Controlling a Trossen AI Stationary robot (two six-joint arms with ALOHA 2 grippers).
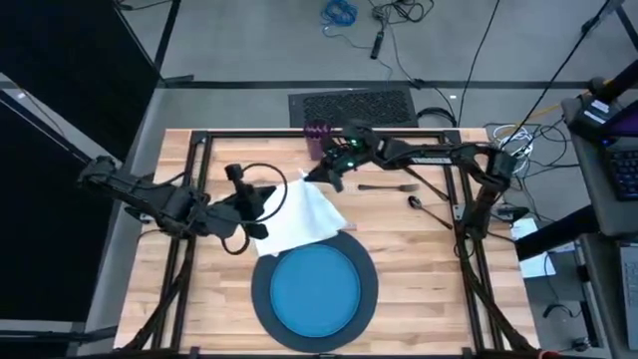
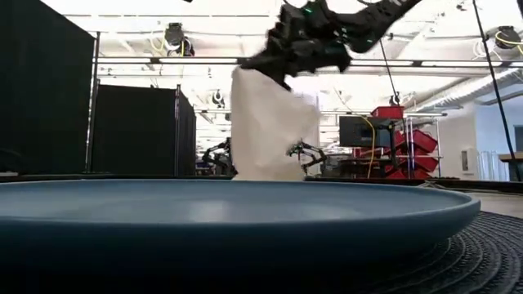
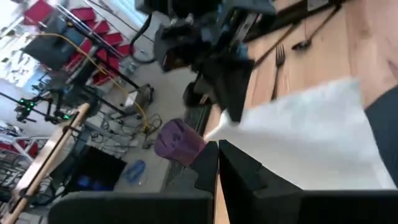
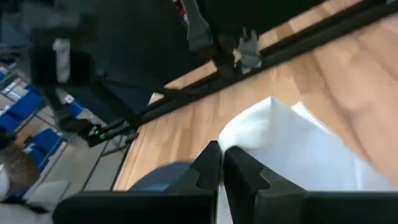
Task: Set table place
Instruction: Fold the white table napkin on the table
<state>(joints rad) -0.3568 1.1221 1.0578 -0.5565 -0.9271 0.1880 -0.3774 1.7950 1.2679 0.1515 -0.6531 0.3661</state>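
Only the right claw has the white napkin (image 1: 304,214) pinched and lifted off the table (image 1: 419,259). The right gripper (image 1: 324,175) is closed on a top corner, and the cloth hangs down from it like a sheet, clear in the low view. The left gripper (image 1: 261,227) is empty beside the napkin, its fingers (image 3: 214,165) pressed together on nothing. The napkin hangs above the middle of the table, its lower hem reaching the far rim of the dark charger (image 1: 261,289), which sits at the near edge with the blue plate (image 1: 317,289) on it.

The main risk is the cloth itself. It is limp, held only at one small point, so a corner could slip free if the right arm moves abruptly. A dragging hem might catch the plate rim and nudge it off centre on the charger.

The purple cup (image 1: 317,135) stands at the far edge, just beside the right arm; a careless swing there may tip it. The fork (image 1: 387,185) and spoon (image 1: 424,205) lie to the right, probably out of the cloth's reach.
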